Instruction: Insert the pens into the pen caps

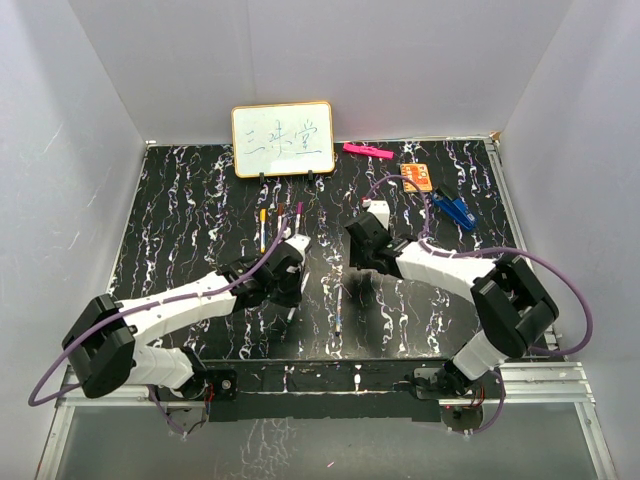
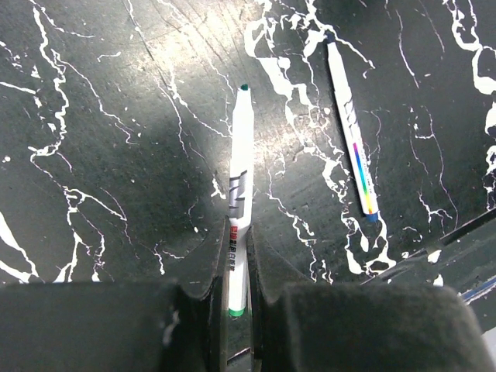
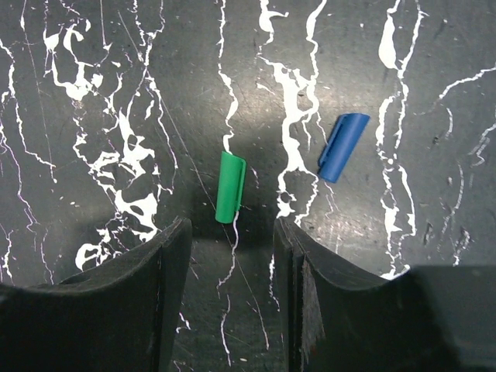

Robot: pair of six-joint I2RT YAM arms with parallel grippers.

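nearby, a blue-tipped pen (image 2: 350, 128) lies apart from the gripped green-tipped pen (image 2: 239, 201).

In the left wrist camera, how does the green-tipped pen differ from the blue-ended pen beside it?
The green-tipped pen sits clamped between the left gripper's jaws; the blue-ended pen lies free on the table. The green-tipped pen points straight away; the blue-ended pen slants. Both have thin white barrels.

White arms (image 1: 180, 305) with black joints (image 1: 100, 352), purple cables (image 1: 565, 280)
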